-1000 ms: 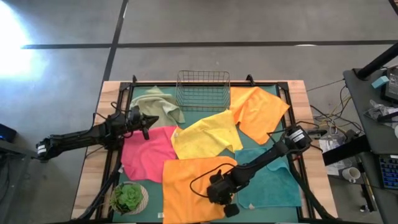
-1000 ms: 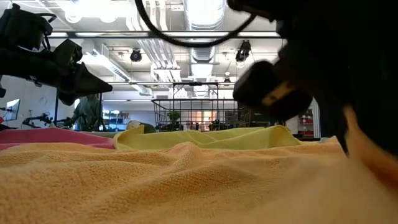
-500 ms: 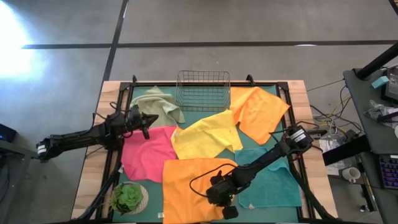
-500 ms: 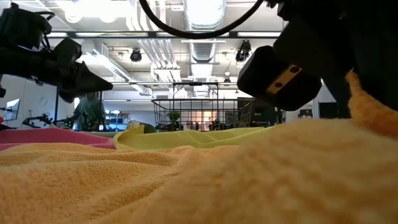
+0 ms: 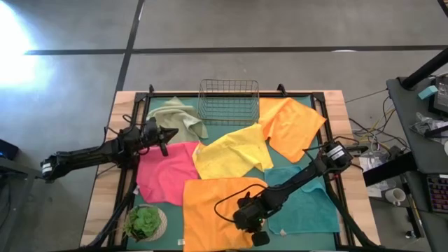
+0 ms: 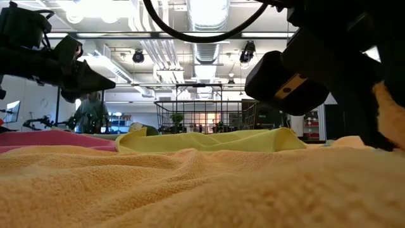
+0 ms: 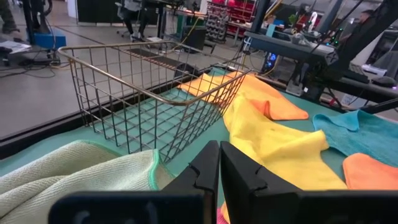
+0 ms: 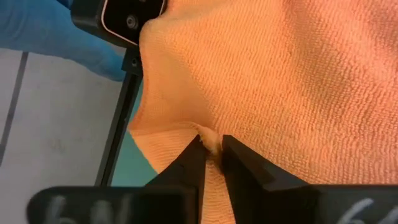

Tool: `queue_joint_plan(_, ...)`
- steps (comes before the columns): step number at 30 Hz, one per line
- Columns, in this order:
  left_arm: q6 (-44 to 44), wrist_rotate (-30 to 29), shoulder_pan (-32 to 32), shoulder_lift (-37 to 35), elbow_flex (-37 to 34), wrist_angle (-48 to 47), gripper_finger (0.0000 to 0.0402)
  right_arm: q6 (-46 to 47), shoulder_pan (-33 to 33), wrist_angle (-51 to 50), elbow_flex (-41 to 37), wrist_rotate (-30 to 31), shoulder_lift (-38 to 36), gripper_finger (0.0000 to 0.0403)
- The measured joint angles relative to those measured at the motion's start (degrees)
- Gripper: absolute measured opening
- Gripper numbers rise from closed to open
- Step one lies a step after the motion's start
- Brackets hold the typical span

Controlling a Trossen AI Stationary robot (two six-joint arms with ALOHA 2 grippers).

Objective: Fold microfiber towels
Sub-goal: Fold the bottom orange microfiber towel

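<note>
An orange towel (image 5: 217, 210) lies spread on the dark-green mat at the near centre. My right gripper (image 5: 255, 229) is shut on it by its near right corner. Around it lie a pink towel (image 5: 164, 171), a yellow towel (image 5: 234, 150), a second orange towel (image 5: 290, 126), a teal towel (image 5: 308, 199) and a rumpled sage towel (image 5: 178, 117). My left gripper (image 5: 164, 143) is shut and empty, held above the mat between the sage and pink towels. My right gripper pinches a small raised fold of the orange towel (image 8: 210, 140) between its two fingertips, close to the towel's near right corner. The fingers come from above, pointing down. That pinched bit (image 6: 390, 120) is raised, and the towel beyond it lies on the mat.
A wire basket (image 5: 228, 100) stands at the far centre of the mat. A small potted plant (image 5: 145, 222) sits at the near left corner. A black frame (image 5: 334, 203) runs round the mat. A black device (image 8: 124, 18) sits by the near edge.
My right gripper has shifted slightly up and toward the near edge while shut on the orange towel. The towel's near right corner has risen off the mat, while the towel's other parts have stayed flat.
</note>
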Motion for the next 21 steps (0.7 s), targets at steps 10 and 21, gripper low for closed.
queue_joint_plan(10,0.02,-0.04,0.00,0.02,-0.01,0.00,0.0000,0.04,0.00,-0.07,0.00,-3.02,0.00,0.0014)
queue_joint_plan(21,2.51,-1.64,0.02,0.40,-0.01,-0.05,0.0016,5.83,0.40,0.02,-0.01,-3.06,0.00,0.0009)
